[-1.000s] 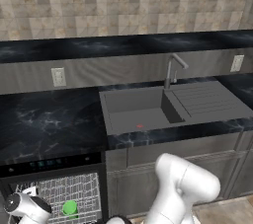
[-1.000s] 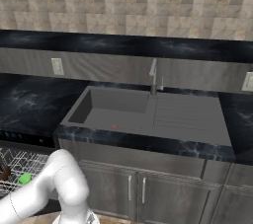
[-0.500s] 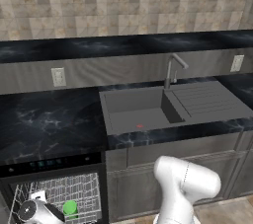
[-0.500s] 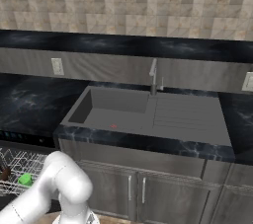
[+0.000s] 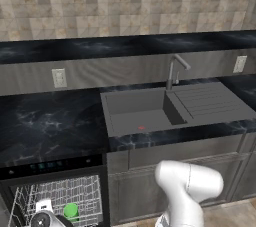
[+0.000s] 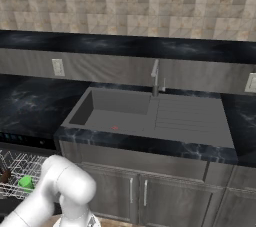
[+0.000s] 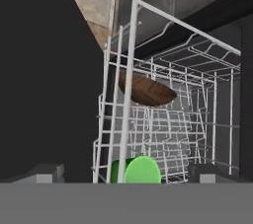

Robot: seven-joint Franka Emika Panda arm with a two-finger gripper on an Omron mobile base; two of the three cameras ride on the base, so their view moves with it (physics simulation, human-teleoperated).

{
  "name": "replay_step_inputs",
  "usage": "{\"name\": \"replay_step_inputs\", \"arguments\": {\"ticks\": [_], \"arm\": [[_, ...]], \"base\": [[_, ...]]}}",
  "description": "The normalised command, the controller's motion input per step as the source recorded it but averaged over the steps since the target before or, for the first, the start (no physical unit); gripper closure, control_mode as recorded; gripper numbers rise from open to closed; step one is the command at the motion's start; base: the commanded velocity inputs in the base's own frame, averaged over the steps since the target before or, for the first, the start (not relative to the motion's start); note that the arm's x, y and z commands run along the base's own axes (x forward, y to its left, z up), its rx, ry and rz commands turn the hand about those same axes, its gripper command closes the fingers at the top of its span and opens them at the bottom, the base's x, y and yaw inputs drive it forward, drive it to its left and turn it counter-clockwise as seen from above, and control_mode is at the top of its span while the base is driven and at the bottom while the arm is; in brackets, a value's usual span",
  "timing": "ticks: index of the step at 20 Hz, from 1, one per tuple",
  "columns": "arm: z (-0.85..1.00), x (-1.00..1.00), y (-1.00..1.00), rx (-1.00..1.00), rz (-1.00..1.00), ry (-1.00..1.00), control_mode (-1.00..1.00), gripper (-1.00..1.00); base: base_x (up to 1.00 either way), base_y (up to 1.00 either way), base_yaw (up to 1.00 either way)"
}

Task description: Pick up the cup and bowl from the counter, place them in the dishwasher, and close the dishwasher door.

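Both cup (image 7: 141,170) and bowl (image 7: 147,90) sit racked beyond the wide-open, empty tool (image 7: 126,174).

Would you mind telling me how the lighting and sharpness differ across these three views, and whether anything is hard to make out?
Left base view: even, flat light, soft sheen on the counter, the cup readable. Right base view: equally flat, the dishwasher cropped at the edge. Hand view: a large unlit dark area on the left, the bowl and cup crisp inside the wire rack, the finger tips dim and soft.
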Motion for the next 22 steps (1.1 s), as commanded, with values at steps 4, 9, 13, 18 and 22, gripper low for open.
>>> {"name": "replay_step_inputs", "arguments": {"ticks": [4, 9, 13, 18, 22], "arm": [[0.29, -0.29, 0.0, 0.06, 0.07, 0.0, -1.0, -1.0], [0.17, -0.4, 0.0, 0.01, 0.01, 0.0, -1.0, -1.0], [0.14, -0.63, 0.05, -0.07, 0.0, -0.06, -1.0, -1.0], [0.02, -0.65, 0.1, -0.17, 0.0, -0.14, -1.0, -1.0], [0.0, -0.59, 0.04, -0.2, 0.0, -0.18, -1.0, -1.0]], "base": [[0.0, 0.0, 0.0], [0.0, 0.0, 0.0], [0.0, 0.0, 0.0], [0.0, 0.0, 0.0], [0.0, 0.0, 0.0]]}}
